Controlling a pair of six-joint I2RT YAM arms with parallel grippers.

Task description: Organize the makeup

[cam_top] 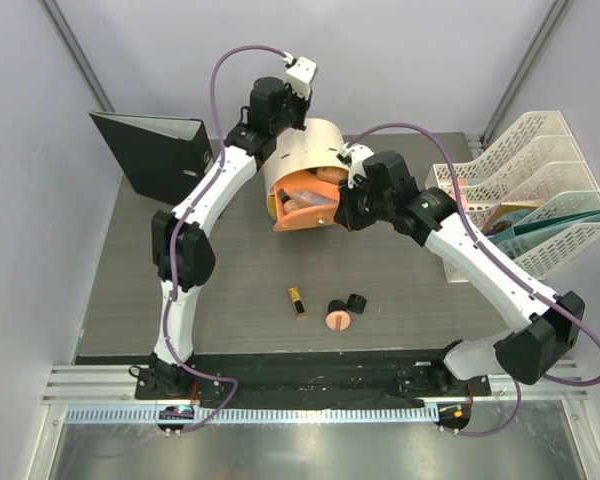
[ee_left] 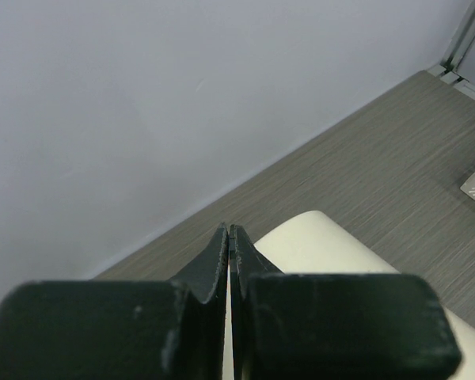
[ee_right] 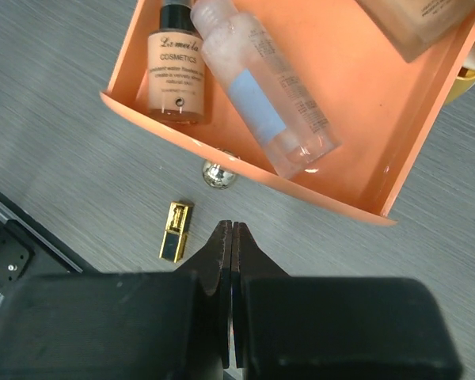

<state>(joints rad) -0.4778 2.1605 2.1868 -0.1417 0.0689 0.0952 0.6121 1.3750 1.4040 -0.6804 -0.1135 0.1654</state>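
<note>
Peach bottle [ee_right: 412, 24], perhaps, mostly off-frame

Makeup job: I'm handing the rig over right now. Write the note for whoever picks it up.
Left gripper: shut, holding nothing, at the top of the cream box; whether it touches the box is unclear.
Right gripper: shut, empty, above the front of the open orange drawer.
Done: a peach bottle, the clear tube and a second peach bottle lie in the drawer.
Left: the lipstick, the pink compact, a black jar and a second black jar are out on the table, in front of the box. They probably go in the drawer next.
</note>
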